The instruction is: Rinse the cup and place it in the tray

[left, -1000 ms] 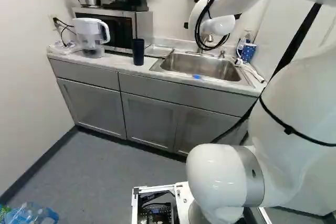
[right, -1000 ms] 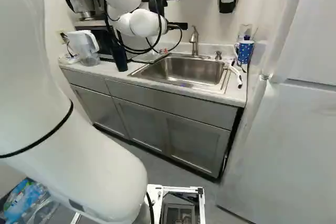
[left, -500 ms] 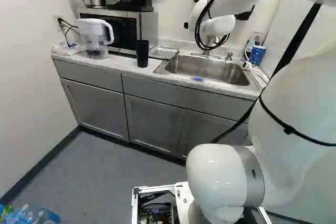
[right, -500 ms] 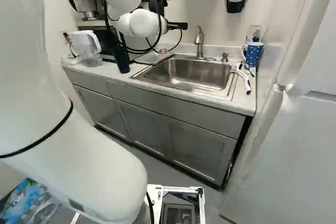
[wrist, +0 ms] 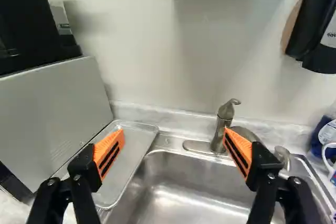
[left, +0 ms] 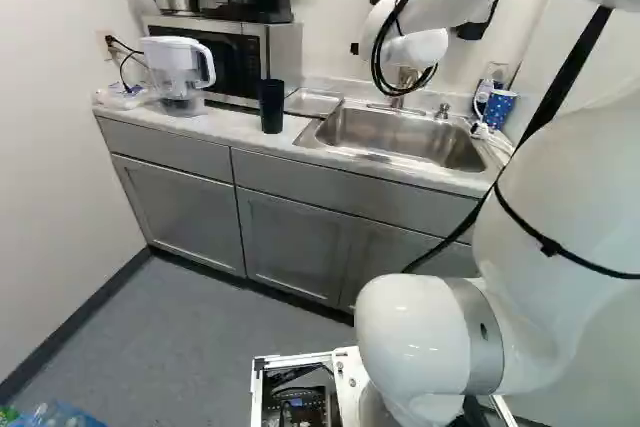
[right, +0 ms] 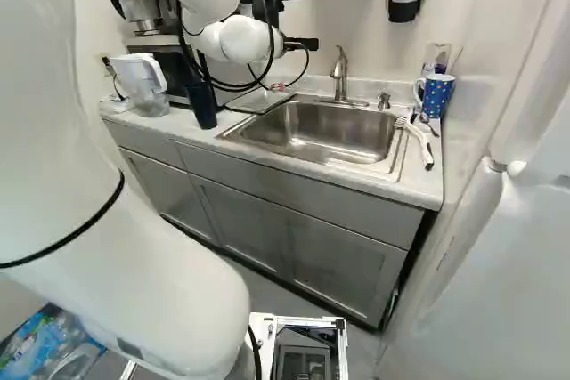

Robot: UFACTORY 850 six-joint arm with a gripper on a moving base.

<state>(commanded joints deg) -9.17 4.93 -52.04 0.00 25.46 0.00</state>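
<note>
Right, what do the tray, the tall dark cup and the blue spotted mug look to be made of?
The tray: metal, satin grey, judging by its soft sheen and thin, bright raised rim.
The dark cup: probably matte plastic, opaque and even in tone, though coated metal is possible.
The mug: likely glazed ceramic, with white dots and a looped handle; enamelled metal isn't ruled out.

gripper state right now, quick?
Gripper: open, holding nothing, pads wide apart; black cup stands on the counter.
</note>
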